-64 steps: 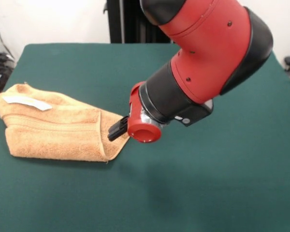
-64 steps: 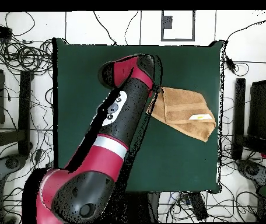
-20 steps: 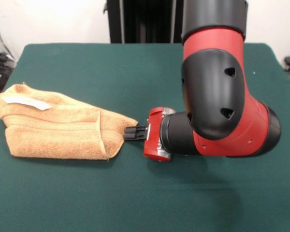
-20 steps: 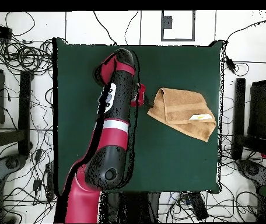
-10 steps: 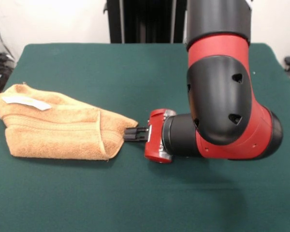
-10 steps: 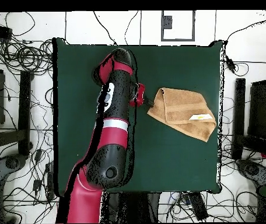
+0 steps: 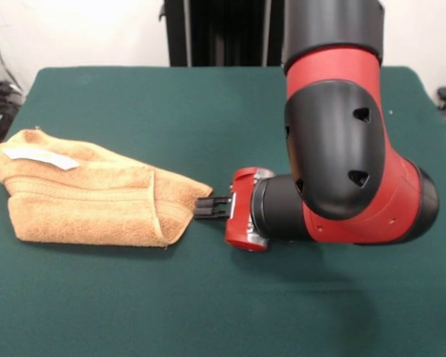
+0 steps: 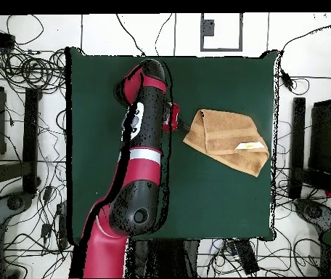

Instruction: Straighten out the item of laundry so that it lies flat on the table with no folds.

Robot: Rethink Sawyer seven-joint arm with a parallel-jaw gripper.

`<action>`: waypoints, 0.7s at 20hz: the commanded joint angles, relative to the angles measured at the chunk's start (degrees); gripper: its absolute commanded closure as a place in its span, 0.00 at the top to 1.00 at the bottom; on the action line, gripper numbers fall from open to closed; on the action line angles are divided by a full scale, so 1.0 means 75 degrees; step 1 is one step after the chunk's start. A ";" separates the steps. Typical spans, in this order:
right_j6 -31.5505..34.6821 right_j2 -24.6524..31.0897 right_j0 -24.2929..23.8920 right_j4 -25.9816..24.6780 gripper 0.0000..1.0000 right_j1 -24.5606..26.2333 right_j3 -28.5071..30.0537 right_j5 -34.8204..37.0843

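The item of laundry [image 7: 89,197] is an orange-tan towel lying folded in layers on the left of the green table [image 7: 208,104], with a white tag [image 7: 41,157] on its upper left. Its right end narrows to a corner with a folded-over flap. My gripper [image 7: 201,209] lies low and horizontal and points left at that corner, right at the towel's edge; whether it touches cloth is unclear. From overhead, the towel [image 8: 226,142] sits right of centre on the table [image 8: 219,80], with the gripper [image 8: 182,122] at its left tip.
The red and black arm [image 7: 342,156] fills the right half of the front view and hides the table behind it. Beyond the table's edges, cables and stands [image 8: 23,80] crowd the floor on both sides.
The arm has swung from leaning over the towel's corner to a low, level pose beside it. In the last half second the gripper edged slightly away from the towel, which has kept its shape.
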 commanded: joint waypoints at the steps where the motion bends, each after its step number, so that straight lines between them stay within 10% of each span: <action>1: 0.1907 0.1077 0.0183 0.0894 0.00 0.0023 0.0331 -0.1164; 14: 0.1289 -0.0131 0.0249 0.0250 0.00 0.0065 0.0326 0.0097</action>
